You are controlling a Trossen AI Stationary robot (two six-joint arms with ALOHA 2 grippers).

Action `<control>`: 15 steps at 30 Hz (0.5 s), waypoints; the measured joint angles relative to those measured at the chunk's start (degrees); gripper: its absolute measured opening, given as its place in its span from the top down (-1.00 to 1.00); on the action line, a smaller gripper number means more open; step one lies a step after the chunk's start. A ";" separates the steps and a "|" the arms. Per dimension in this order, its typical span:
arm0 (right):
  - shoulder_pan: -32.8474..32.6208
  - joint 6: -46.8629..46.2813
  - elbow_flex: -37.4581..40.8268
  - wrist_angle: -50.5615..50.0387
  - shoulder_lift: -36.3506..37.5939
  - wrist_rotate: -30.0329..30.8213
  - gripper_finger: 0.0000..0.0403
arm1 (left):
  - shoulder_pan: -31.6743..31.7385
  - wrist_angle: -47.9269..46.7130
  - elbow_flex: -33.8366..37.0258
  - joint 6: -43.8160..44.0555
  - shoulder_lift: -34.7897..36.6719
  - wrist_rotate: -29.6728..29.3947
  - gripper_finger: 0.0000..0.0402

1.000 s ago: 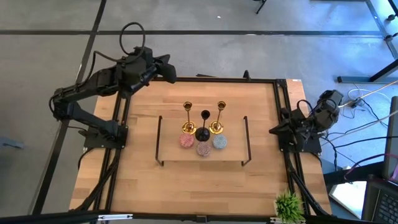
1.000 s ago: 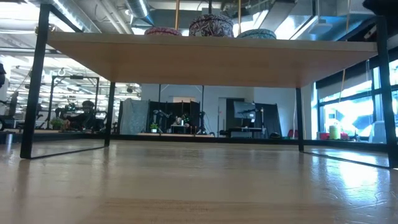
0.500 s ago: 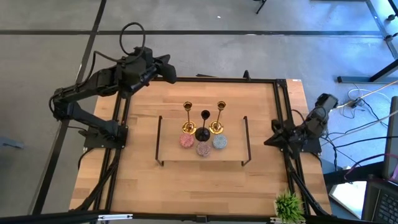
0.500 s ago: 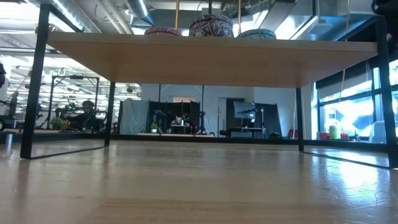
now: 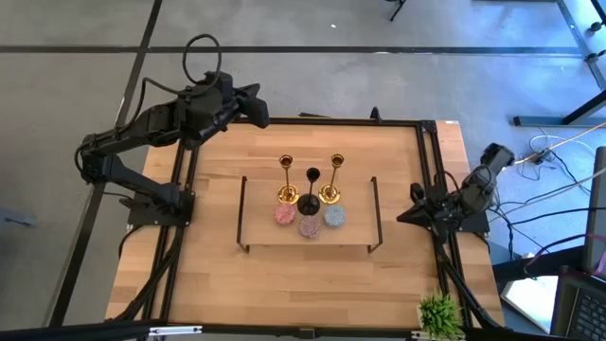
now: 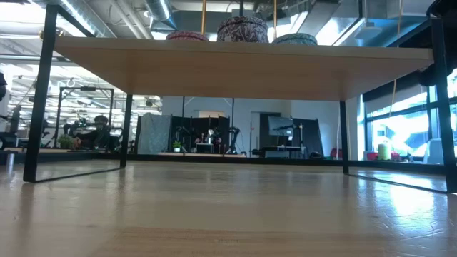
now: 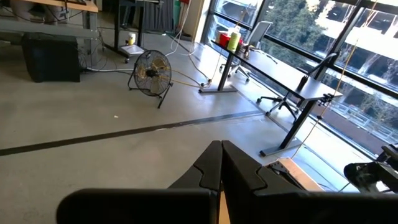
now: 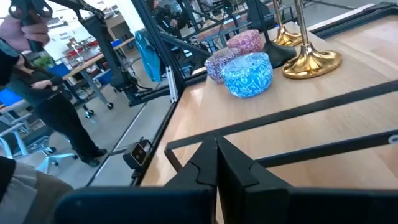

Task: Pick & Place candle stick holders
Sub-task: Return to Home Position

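A small green leafy plant [image 5: 440, 313] is sitting at the near right corner of the pale wooden table [image 5: 218, 275]. Farther in, a wide wooden shelf board with black end rails [image 5: 308, 239] is standing mid-table, carrying all six holders. Nearest are sitting three squat glittery rounds: the pink round [image 5: 283, 214], the mauve round [image 5: 310, 226] and the pale blue round [image 5: 333, 216]. Level with them, at the table's right edge, the right gripper [image 5: 402, 214] is hanging with its fingers pressed together, empty. Just behind the rounds, the slim black stem [image 5: 311, 189] is standing upright between the left gold stem [image 5: 286, 180] and the right gold stem [image 5: 333, 178]. Over the far left corner, the left gripper [image 5: 258, 107] is hovering, fingers also pressed together.
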State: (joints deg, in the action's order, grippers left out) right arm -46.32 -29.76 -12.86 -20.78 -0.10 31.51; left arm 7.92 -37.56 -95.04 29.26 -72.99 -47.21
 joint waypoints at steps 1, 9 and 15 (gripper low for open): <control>0.17 -0.04 0.21 -0.01 0.00 -0.02 1.00 | 0.00 0.00 0.00 0.02 0.00 0.04 0.99; 0.80 -1.77 2.73 0.18 0.00 -0.11 1.00 | 0.00 0.00 0.00 0.02 0.00 0.03 0.99; 0.96 -1.92 3.56 0.20 0.00 -0.24 1.00 | 0.00 0.00 0.00 0.15 0.00 0.01 0.99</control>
State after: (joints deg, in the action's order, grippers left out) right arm -45.36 -31.68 -9.30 -20.58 -0.10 31.27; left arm 7.92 -37.56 -95.04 29.41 -72.99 -47.20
